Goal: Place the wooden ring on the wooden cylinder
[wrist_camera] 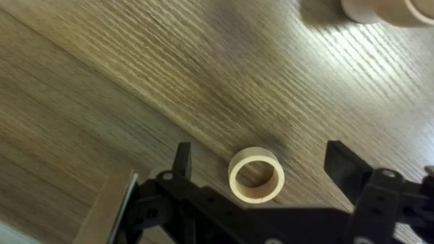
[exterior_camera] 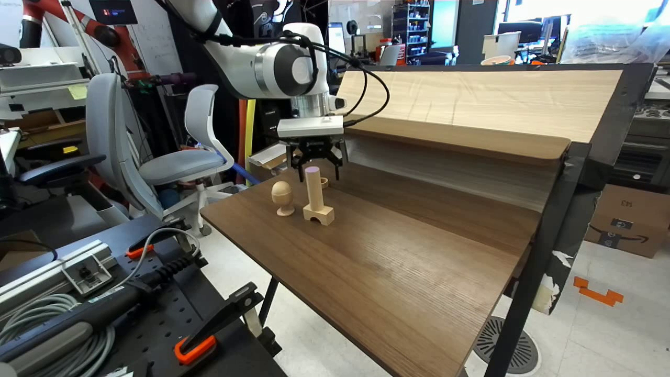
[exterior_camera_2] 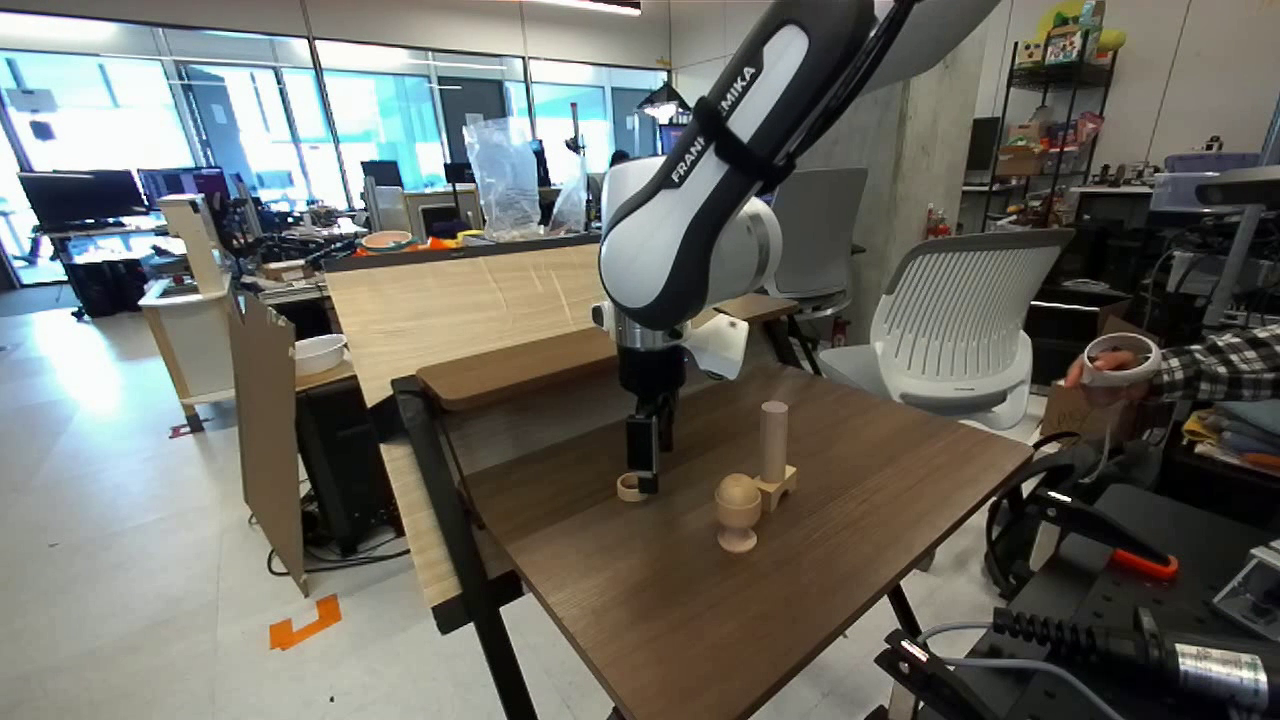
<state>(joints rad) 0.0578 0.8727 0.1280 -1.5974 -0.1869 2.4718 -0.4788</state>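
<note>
One container stands on my table [exterior_camera: 408, 272]: a pale, round-footed wooden cup [exterior_camera_2: 738, 517] with one egg-like wooden knob [exterior_camera_2: 739, 488] seated in it; whether the two come apart I cannot tell. I count one slim, light-tan wooden cylinder [exterior_camera_2: 773, 440] and one short, pale wooden ring [wrist_camera: 261, 193]. The ring lies flat on the table, apart from the cylinder, the tabletop showing through its middle.

My black, two-fingered pincer [wrist_camera: 258, 148] is spread wide. In the wrist view the ring sits between my two fingers [wrist_camera: 183, 159], a gap on either side, at five o'clock from the centre; the cup shows in part at two o'clock.

In an exterior view the cylinder rises upright from a wider, notched block foot [exterior_camera: 319, 214], with the cup near it at nine o'clock and the ring, partly hidden, at twelve.

Beyond the table, a brown cardboard box [exterior_camera: 636, 209] with black print stands on the floor at three o'clock in an exterior view, and a round white bowl [exterior_camera_2: 320, 357] sits at ten o'clock in an exterior view; what either holds I cannot see. Two grey office chairs [exterior_camera: 107, 141] stand near the table in both exterior views.
</note>
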